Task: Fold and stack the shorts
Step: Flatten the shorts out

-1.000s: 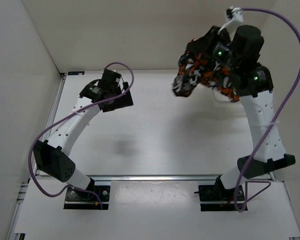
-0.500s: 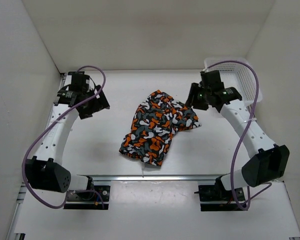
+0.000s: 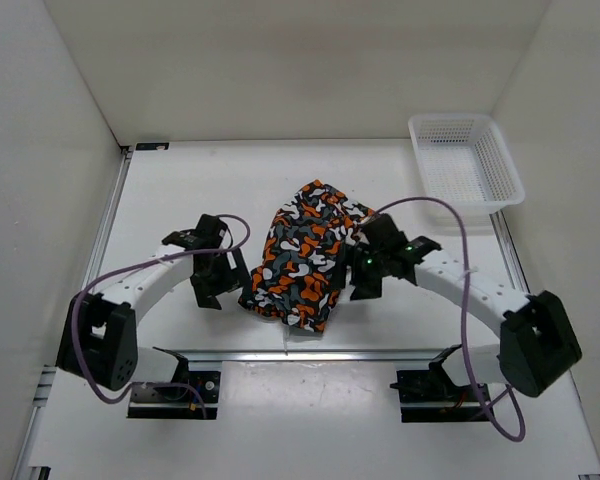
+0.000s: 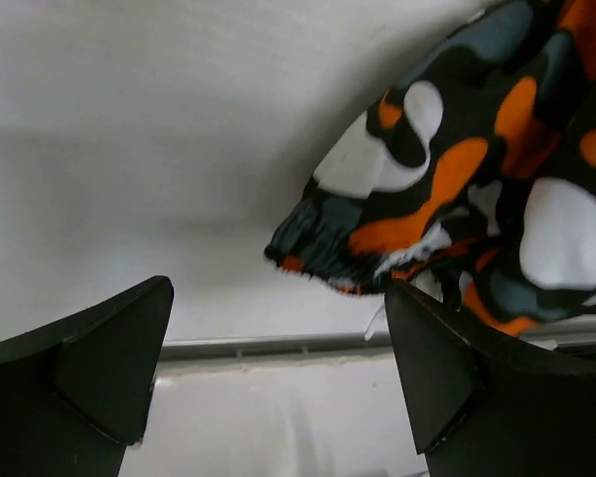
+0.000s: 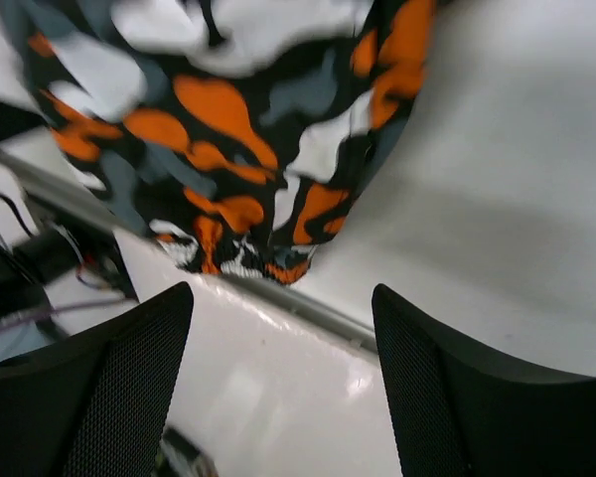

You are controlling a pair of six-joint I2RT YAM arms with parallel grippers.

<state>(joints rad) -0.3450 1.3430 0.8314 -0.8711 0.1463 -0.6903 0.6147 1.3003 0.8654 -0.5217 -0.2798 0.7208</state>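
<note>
The shorts (image 3: 302, 258) lie crumpled on the table (image 3: 180, 195) toward its near edge, between the left gripper (image 3: 218, 283) and right gripper (image 3: 365, 278), both spread wide and empty, and such limp, light cloth looks best pinched at its near corners.

I see a white desk (image 3: 180, 190) boxed in by plain white walls (image 3: 280, 70), evenly lit, a metal rail (image 3: 365, 354) along its near edge.

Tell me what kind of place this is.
Probably a robot test cell: plain white walls box in a white table, two arms are bolted at its near edge, and shorts and a mesh basket lie on it.
</note>
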